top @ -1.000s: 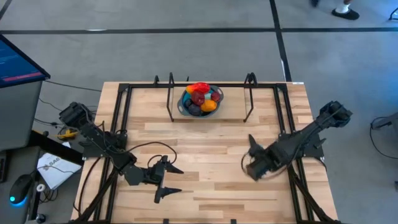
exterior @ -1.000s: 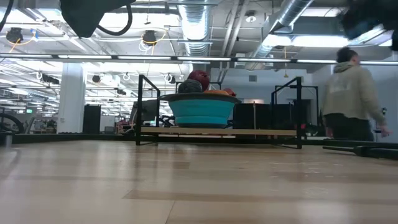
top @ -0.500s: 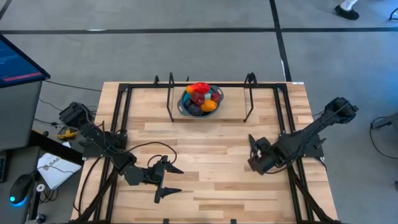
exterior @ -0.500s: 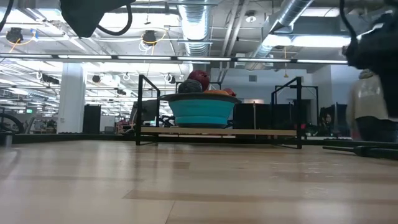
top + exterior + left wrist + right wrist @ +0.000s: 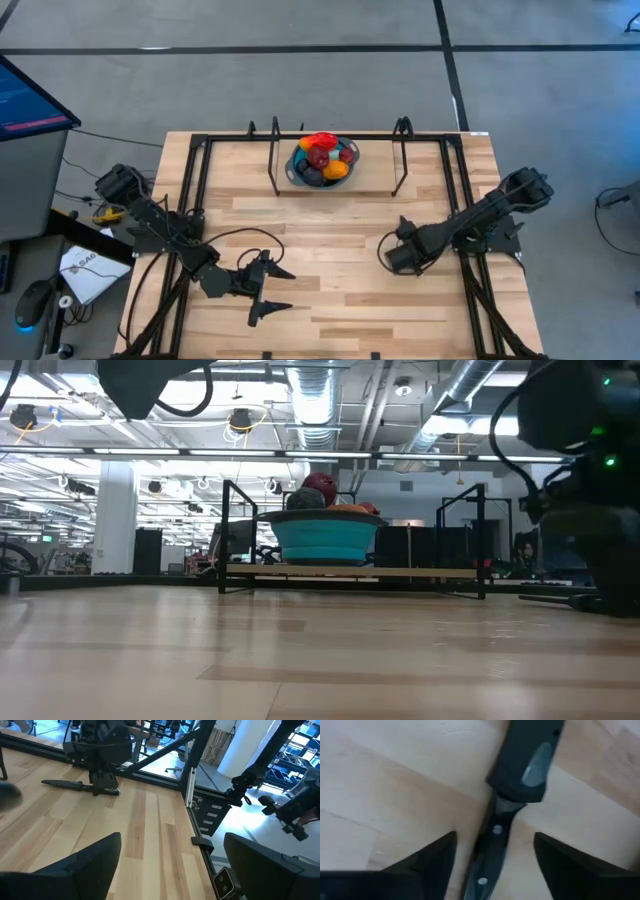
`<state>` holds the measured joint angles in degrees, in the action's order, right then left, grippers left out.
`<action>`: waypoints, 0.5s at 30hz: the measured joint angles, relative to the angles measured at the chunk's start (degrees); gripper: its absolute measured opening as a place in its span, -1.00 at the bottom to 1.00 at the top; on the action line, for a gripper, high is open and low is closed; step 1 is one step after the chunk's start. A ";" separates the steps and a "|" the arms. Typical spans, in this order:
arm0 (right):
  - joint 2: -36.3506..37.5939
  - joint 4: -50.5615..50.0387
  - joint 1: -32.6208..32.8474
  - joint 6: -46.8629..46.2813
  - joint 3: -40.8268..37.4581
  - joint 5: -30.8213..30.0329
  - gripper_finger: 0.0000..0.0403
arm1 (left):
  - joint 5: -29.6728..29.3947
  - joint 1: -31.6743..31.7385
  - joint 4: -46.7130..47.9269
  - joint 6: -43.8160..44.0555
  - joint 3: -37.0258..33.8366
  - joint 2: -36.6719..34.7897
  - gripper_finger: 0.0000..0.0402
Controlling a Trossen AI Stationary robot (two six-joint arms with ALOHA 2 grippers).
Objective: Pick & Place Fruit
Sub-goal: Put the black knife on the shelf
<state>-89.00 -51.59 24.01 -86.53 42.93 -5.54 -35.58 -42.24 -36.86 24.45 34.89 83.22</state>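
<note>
- The fruit (image 5: 322, 157) is heaped in a round blue bowl (image 5: 296, 172) at about 12 o'clock on the wooden worktop (image 5: 330, 240), close to its far edge; red, orange, maroon and purple pieces show from above.
- In the low view the bowl (image 5: 325, 542) stands on a raised board between two dark metal stands, with the fruit (image 5: 320, 487) rising over its rim.
- The left gripper (image 5: 273, 292) sits at about 7 o'clock on the worktop, near the front edge, well apart from the bowl. Its jaws are spread wide with nothing between them; the left wrist view shows both fingers (image 5: 75, 867) apart over bare wood.
- The right gripper (image 5: 393, 255) is at about 4 o'clock, low over the worktop, its arm reaching in from the right edge. It is also well apart from the bowl.
- In the right wrist view the right gripper's jaws stand apart, the fingers (image 5: 425, 862) on either side of a dark knife that lies on the wood, without gripping it.
- A black metal frame (image 5: 200, 170) runs along the worktop's edges.
</note>
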 joint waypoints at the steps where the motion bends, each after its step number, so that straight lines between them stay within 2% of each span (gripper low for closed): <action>1: -0.59 0.27 -0.22 0.63 0.20 0.61 0.25 | 0.01 0.00 -0.05 0.00 0.00 0.00 0.72; 10: -1.64 3.31 -1.31 4.02 0.21 1.74 -0.59 | 0.01 0.00 -0.13 0.00 0.00 0.00 0.72; 11: -1.13 3.43 -1.31 4.04 0.19 1.75 -0.65 | 0.00 0.00 -0.13 0.00 0.00 0.00 0.72; 15: 0.95 5.02 -1.26 2.31 0.06 2.04 -0.65 | 0.01 0.00 -0.16 0.00 0.00 0.00 0.72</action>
<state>-88.05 -46.56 22.75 -84.23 42.99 -3.51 -35.58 -42.24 -37.01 24.45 34.89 83.22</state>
